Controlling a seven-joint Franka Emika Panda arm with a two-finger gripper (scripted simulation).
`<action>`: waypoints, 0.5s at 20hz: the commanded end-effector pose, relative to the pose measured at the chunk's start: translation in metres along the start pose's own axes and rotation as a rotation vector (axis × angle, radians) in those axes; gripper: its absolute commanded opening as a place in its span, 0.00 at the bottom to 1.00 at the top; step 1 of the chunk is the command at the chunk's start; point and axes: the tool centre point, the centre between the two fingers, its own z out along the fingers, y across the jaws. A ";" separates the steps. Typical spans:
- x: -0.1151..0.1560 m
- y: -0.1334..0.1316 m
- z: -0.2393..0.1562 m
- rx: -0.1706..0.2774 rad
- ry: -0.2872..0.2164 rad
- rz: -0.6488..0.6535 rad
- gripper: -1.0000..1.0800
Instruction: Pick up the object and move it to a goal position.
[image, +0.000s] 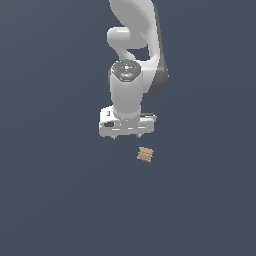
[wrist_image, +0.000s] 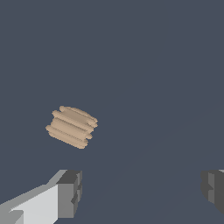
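The fingers (wrist_image: 69, 194) stand wide apart with nothing between them, so the gripper (image: 127, 135) is ready to take something but holds nothing. The object (image: 145, 154), a small ridged tan piece, lies on the dark floor (image: 60, 200) just beside the gripper, toward the exterior view's right and outside the jaws. The approach probably calls for centring over the piece first, then descending straight so both pads meet its sides evenly.

A: Obj (image: 145, 154) colour?
B: Tan, wood-like, w/ darker ridged lines across it.
A: Gripper (image: 127, 136)?
B: White body; fingers (wrist_image: 69, 194) grey to dark grey at pads. Arm (image: 131, 60) white w/ dark grey parts.
A: Bkgd?
B: Floor (image: 55, 190) plain slate blue-grey, no pattern.
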 end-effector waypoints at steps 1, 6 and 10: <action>0.001 -0.003 0.004 -0.002 0.000 -0.050 0.96; 0.004 -0.012 0.014 -0.007 -0.001 -0.183 0.96; 0.007 -0.022 0.023 -0.010 -0.001 -0.314 0.96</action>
